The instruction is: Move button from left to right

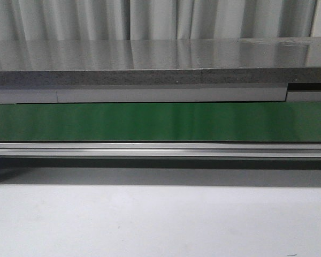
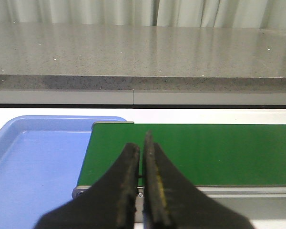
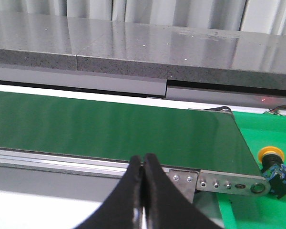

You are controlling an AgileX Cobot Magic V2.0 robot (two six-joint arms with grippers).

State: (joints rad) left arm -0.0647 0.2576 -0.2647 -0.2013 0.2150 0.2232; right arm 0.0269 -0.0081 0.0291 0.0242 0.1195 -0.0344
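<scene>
Lying beside the belt (image 3: 109, 129) end, button (image 3: 272, 164), apart from closed right fingers (image 3: 138, 179)

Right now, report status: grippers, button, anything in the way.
Left gripper shut, empty, over conveyor's left end. Right gripper shut, empty. Button on green surface beside conveyor belt end roller. Belt bare; no obstruction seen.

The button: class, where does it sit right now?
Only the right wrist view shows the button: it sits on a bright green surface just past the end of the green conveyor belt, beside its metal end bracket.
</scene>
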